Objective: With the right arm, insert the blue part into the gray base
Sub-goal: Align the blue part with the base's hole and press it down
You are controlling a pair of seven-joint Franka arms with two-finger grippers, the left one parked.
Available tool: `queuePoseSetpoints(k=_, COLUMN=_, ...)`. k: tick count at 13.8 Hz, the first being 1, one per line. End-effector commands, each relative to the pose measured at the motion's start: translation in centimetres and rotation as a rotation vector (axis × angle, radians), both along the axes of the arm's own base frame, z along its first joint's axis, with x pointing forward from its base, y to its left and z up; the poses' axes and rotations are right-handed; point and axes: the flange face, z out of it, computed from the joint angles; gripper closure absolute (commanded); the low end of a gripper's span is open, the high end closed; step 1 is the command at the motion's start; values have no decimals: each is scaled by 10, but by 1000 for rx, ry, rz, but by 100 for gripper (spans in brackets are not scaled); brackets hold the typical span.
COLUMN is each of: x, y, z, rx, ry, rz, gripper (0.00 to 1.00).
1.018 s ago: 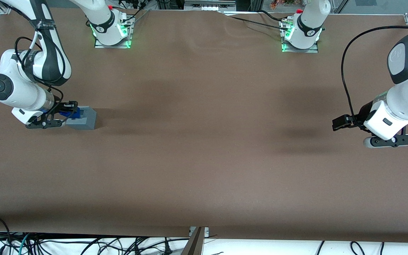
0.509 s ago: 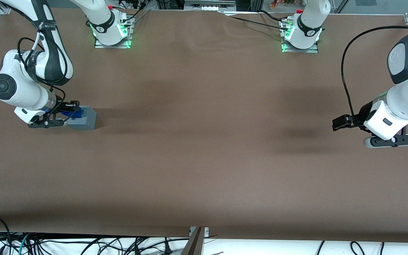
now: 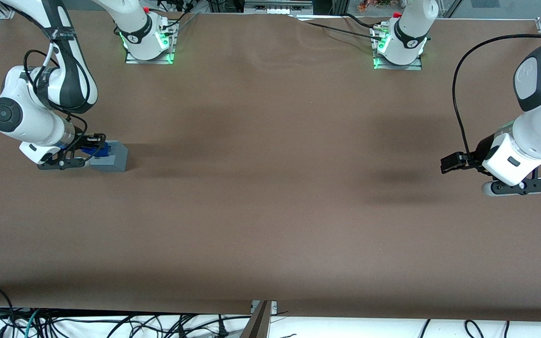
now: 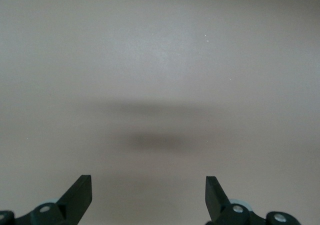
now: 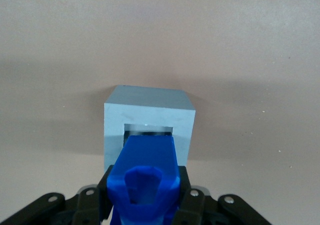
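Note:
The gray base stands on the brown table at the working arm's end. My right gripper is shut on the blue part and holds it over the base's top face. In the right wrist view the blue part sits clamped between the black fingers, its tip at the edge of the square recess in the gray base. The recess shows as a dark slot just past the part's tip. Whether the part touches the base I cannot tell.
The brown table stretches wide around the base. Two arm mounts with green lights stand at the table's edge farthest from the front camera. Cables hang below the near edge.
The right arm has shifted slightly, still holding the blue part over the gray base. The base has not moved.

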Motion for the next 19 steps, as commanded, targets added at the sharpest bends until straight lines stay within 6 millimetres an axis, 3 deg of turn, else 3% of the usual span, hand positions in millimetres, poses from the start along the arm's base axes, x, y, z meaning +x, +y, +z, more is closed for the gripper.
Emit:
queuePoseSetpoints(k=1, x=-7, y=1, z=6, rx=13, ry=-23, rz=18, gripper=84)
queuePoseSetpoints(k=19, x=-5, y=5, z=1, rx=14, ry=-36, rz=11, gripper=84)
